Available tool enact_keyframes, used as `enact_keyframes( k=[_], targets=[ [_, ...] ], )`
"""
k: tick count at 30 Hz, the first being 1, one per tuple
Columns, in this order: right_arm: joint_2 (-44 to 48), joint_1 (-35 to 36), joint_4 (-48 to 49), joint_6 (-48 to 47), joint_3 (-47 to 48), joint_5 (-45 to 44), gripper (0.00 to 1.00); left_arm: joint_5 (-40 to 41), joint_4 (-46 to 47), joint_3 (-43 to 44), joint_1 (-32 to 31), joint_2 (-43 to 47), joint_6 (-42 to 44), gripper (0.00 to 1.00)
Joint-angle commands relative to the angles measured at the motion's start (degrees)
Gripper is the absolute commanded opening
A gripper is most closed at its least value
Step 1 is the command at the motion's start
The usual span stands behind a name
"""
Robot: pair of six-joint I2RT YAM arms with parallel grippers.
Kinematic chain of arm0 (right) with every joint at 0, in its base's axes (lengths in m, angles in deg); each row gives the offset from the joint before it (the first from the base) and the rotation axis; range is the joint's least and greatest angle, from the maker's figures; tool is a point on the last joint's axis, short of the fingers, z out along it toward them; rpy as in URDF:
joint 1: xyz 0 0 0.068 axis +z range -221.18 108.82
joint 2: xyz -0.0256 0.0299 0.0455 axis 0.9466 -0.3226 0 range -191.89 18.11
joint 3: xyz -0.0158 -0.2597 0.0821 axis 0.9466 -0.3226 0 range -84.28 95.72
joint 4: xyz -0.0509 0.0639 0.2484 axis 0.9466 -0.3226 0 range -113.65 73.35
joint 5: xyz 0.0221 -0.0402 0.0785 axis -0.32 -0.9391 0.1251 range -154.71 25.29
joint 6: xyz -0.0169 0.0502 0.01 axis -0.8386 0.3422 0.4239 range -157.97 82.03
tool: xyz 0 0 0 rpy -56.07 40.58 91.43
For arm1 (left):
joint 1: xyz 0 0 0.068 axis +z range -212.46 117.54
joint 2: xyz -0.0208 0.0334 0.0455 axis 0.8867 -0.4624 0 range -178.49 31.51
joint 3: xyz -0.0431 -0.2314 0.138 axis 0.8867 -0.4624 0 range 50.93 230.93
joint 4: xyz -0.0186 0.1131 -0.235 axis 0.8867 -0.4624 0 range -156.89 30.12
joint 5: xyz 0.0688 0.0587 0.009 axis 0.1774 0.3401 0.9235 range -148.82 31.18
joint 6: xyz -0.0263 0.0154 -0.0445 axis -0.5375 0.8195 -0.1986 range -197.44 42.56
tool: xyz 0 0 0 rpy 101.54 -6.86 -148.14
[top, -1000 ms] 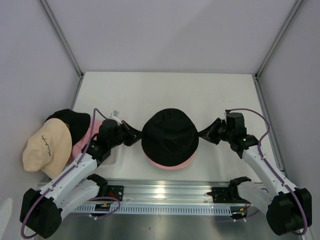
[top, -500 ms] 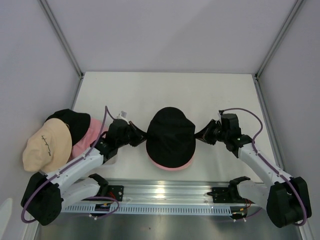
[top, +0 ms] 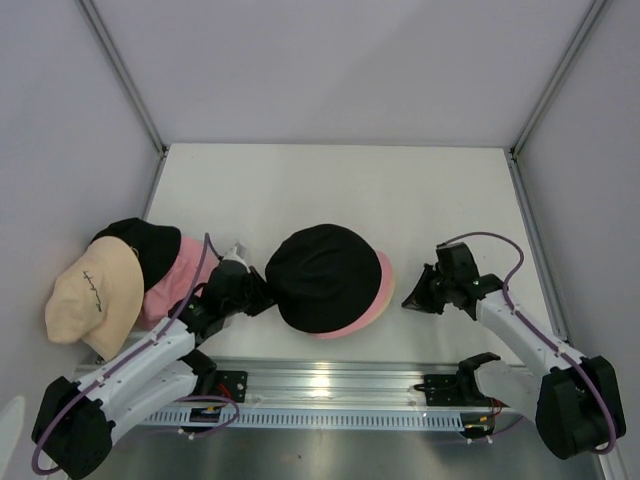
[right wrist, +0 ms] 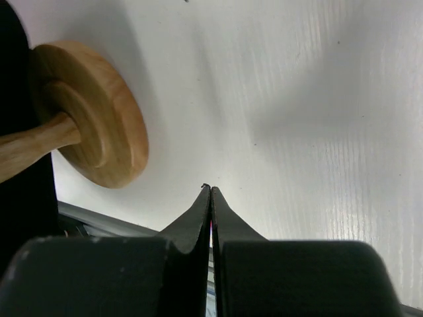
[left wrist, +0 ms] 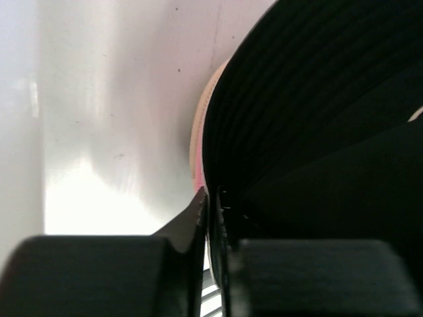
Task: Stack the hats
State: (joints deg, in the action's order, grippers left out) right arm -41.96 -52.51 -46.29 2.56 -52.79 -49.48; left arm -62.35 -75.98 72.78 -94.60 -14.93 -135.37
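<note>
A black hat (top: 320, 275) lies over a pink hat (top: 372, 306) at the table's middle, both leaning left. My left gripper (top: 265, 298) is shut on the black hat's left brim. In the left wrist view the dark brim (left wrist: 317, 132) runs in between the nearly closed fingers of the left gripper (left wrist: 210, 195). My right gripper (top: 407, 303) sits shut and empty just right of the pink brim, over bare table in its own view (right wrist: 210, 188). At the far left lie a cream-beige hat (top: 95, 295), a second black hat (top: 140, 245) and a second pink hat (top: 178, 275).
The wooden stand's round base (right wrist: 92, 112) shows left of my right fingers, its stem running under the black fabric. A metal rail (top: 330, 385) lines the table's near edge. White walls close in the table (top: 330, 190) on three sides.
My right gripper has let go of the black hat's right brim and drawn back. The black hat has shifted left with my left gripper, uncovering the pink brim on the right.
</note>
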Motion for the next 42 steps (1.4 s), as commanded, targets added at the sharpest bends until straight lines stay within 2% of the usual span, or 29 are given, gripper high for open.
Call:
enact_keyframes(
  k=[1,3,7,10,11,12,13,14,16,17,18,20,22,28,36,42],
  targets=[
    [4.3,0.3,-3.7,-3.0,4.5,-2.7,0.00,1.7,-3.9,1.5,-0.1,2.3,8.4,0.15],
    [5.1,0.2,-4.6,-3.6,6.5,-4.3,0.00,1.5,-4.3,4.2,-0.1,3.2,11.2,0.26],
    [4.5,-0.7,-6.7,-6.2,12.4,-4.9,0.04,0.2,-5.9,8.6,-0.1,4.2,15.0,0.34],
    [2.9,-2.1,-8.1,-7.6,19.2,-3.5,0.17,0.4,-9.4,12.7,-0.1,4.6,17.7,0.48],
    [2.3,-2.2,-8.1,-8.3,20.8,-3.0,0.25,2.4,-10.5,13.2,-0.2,4.8,18.7,0.48],
    [2.1,-2.7,-8.1,-8.5,22.4,-1.9,0.28,3.2,-11.7,13.7,-0.2,5.1,19.4,0.53],
    [1.8,-2.8,-7.5,-8.7,24.9,-1.2,0.31,5.3,-14.1,14.5,-0.1,5.5,19.9,0.54],
    [1.5,-2.9,-6.9,-8.5,25.9,-0.3,0.38,7.9,-15.0,15.2,-0.1,6.3,20.6,0.59],
    [0.7,-2.9,-3.6,-7.5,26.9,4.2,0.46,10.6,-17.8,16.5,-0.1,7.1,21.2,0.68],
    [0.4,-2.9,-1.8,-6.6,26.4,5.9,0.53,11.4,-18.2,17.2,-0.2,7.5,22.3,0.76],
    [-0.1,-2.9,0.4,-4.7,25.6,8.2,0.56,12.9,-18.7,18.0,-0.1,8.0,22.8,0.90],
    [-0.7,-2.7,7.4,-2.2,21.8,13.7,0.63,14.2,-19.9,18.8,-0.2,8.3,23.9,0.99],
    [-1.7,-2.0,13.6,0.3,19.3,16.3,0.63,15.7,-20.9,20.2,-0.2,8.2,24.4,1.00],
    [-4.3,-0.7,19.2,2.7,15.5,18.7,0.61,16.8,-21.6,23.8,-0.1,7.9,25.6,0.99],
    [-4.4,0.0,23.7,5.5,12.5,20.6,0.56,14.5,-19.6,26.4,-0.1,7.4,25.6,0.99],
    [-4.5,0.3,22.4,5.3,10.5,20.3,0.54,13.7,-19.3,28.5,-0.1,6.0,25.8,1.00]
  ],
)
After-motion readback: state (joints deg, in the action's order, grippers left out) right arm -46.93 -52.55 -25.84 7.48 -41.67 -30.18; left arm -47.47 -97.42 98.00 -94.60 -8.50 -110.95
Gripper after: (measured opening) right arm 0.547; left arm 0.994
